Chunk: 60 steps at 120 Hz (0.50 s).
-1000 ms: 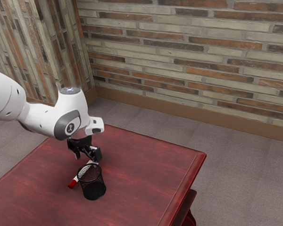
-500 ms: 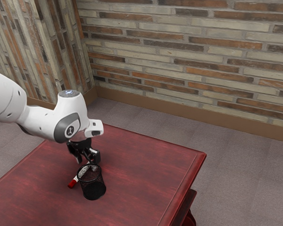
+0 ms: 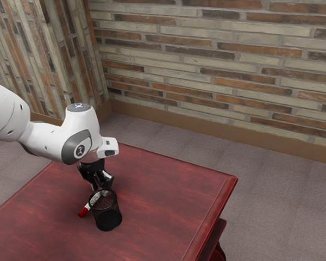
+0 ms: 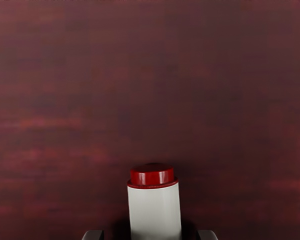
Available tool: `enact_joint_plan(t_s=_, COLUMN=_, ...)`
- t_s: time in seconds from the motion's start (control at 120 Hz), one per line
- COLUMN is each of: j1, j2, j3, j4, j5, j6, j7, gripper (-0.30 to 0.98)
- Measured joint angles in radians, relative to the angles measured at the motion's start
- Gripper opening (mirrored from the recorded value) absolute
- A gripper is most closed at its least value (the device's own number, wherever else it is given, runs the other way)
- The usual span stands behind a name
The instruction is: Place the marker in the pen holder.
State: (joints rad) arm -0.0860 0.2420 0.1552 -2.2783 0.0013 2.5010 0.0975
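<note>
Just behind the rim of the black mesh pen holder, my gripper points down at the table, its fingers still apart. The marker lies on the tabletop beside the holder, red end out to the exterior view's left; its white body runs behind the holder toward my fingers, partly hidden. In the wrist view the white marker with its red end is between the two fingertips of the gripper, and a dark gap shows on either side of it. The pen holder stands upright.
The dark red wooden table extends around the holder, with its edge toward the exterior view's right. A brick wall rises beyond the grey floor.
The fingers have drawn closer together around the marker, while the hand has hardly shifted. Marker and pen holder look unmoved.
</note>
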Motion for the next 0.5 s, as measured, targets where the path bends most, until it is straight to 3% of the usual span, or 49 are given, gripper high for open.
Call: enact_joint_plan(t_s=0.5, j1=0.000, j2=0.000, j3=0.001, j4=0.000, j5=0.000, j6=0.002, j7=0.001, gripper=0.05)
